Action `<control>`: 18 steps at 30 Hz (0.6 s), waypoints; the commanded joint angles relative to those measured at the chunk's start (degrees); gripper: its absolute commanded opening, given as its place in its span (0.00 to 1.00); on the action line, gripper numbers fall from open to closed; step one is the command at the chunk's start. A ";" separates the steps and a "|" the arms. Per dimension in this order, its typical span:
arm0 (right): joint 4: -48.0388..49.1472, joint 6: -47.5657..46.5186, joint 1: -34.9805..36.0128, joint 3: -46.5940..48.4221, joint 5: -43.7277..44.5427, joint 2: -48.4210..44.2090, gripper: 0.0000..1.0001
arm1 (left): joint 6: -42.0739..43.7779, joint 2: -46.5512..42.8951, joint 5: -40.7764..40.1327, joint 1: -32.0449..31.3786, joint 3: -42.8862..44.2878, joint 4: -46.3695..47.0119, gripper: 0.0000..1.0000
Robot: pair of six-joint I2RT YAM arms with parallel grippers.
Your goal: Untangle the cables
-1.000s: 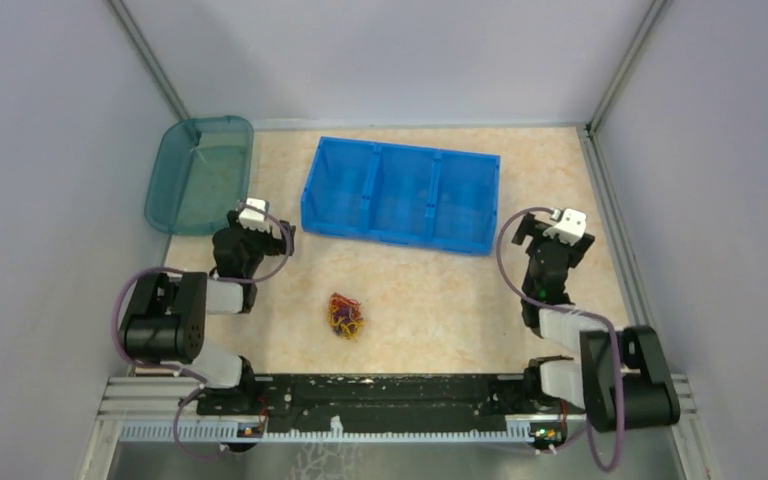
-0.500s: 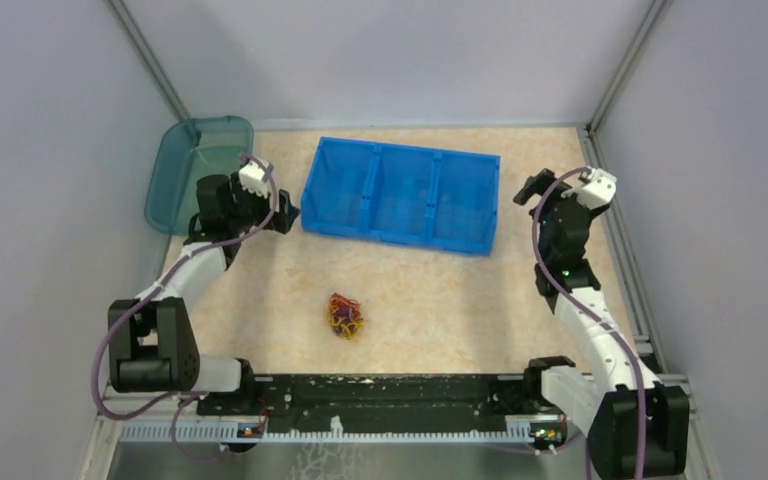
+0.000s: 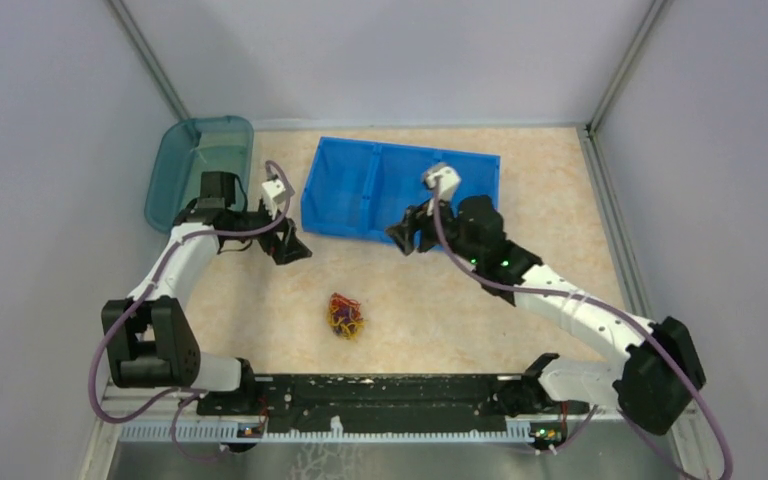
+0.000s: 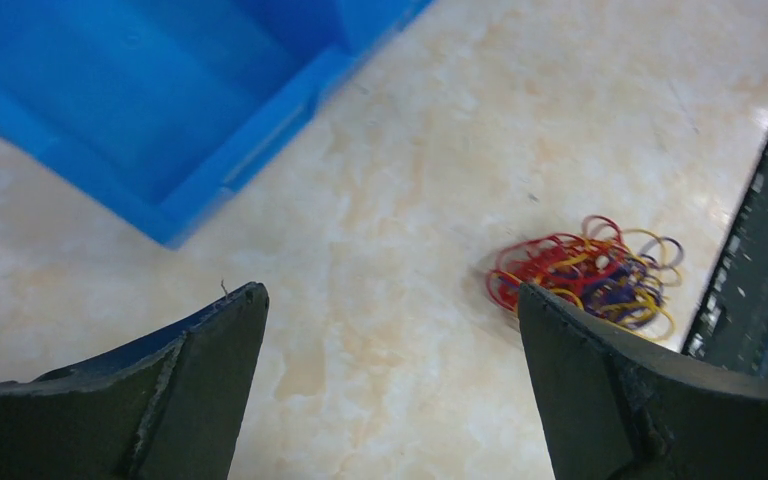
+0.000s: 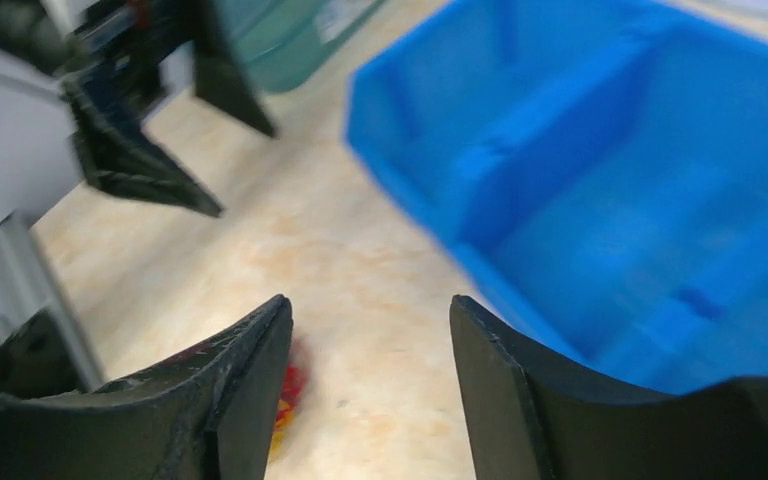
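Note:
The cables [image 3: 345, 316] lie as one small tangle of red, yellow and dark purple loops on the marbled table, near the middle. My left gripper [image 3: 288, 245] hovers up and to the left of them, open and empty. In the left wrist view the cables [image 4: 585, 283] sit just beyond the right fingertip of the left gripper [image 4: 390, 300]. My right gripper [image 3: 407, 235] hangs in front of the blue bin, up and to the right of the tangle. In the right wrist view the right gripper [image 5: 368, 305] is open and empty, and the cables [image 5: 288, 385] peek out beside its left finger.
A blue bin [image 3: 400, 195] with three compartments stands at the back centre, also seen close by [image 4: 160, 110] [image 5: 610, 180]. A teal tub [image 3: 200, 170] sits at the back left. A black rail [image 3: 390, 395] runs along the near edge. Grey walls enclose three sides.
The right arm has swung from the right side leftward across the front of the blue bin. The left gripper has risen and moved slightly right. The tangle has not moved.

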 commanded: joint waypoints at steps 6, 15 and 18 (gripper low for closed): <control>-1.37 -5.59 16.29 9.64 -12.57 17.27 0.50 | 14.36 -3.13 11.89 0.38 0.36 -14.33 1.00; -1.15 -5.86 17.45 12.58 -19.27 26.43 0.47 | 11.80 -6.40 12.61 0.37 -0.44 -10.99 1.00; -1.69 -5.88 17.54 13.76 -21.30 29.11 0.46 | 11.66 -6.48 12.68 0.33 -0.21 -11.12 1.00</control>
